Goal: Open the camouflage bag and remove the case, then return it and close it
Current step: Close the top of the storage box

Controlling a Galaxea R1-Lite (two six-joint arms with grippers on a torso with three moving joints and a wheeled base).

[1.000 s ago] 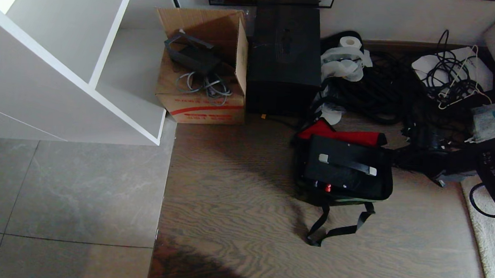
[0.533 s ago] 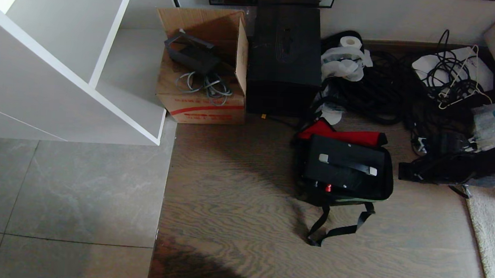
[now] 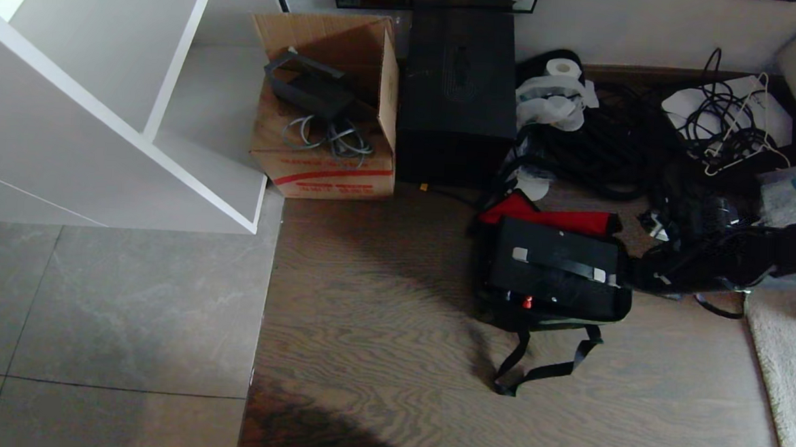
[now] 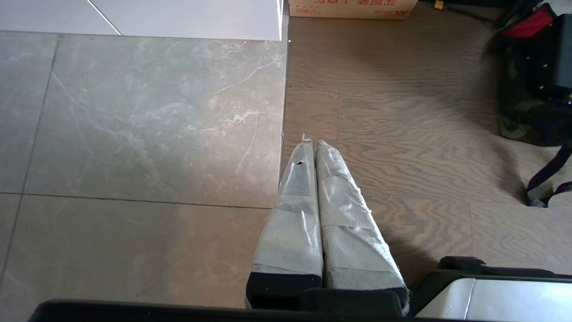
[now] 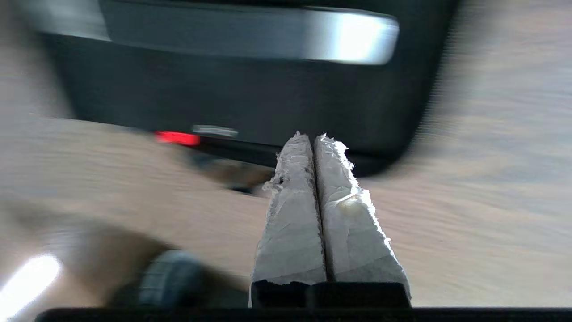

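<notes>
Camouflage bag (image 3: 550,313) gapes, red lining up — black case (image 3: 554,267) inside; both grippers' jaws clenched, empty.

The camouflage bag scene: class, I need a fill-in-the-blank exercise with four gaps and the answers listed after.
1. The case lies inside the open camouflage bag, whose lining is ____.
2. The case's small latch is coloured ____.
3. The cardboard box stands beside a tall ____ box.
4. The left gripper and right gripper both have fingers that are ____.

Answers: red; red; black; shut
</notes>
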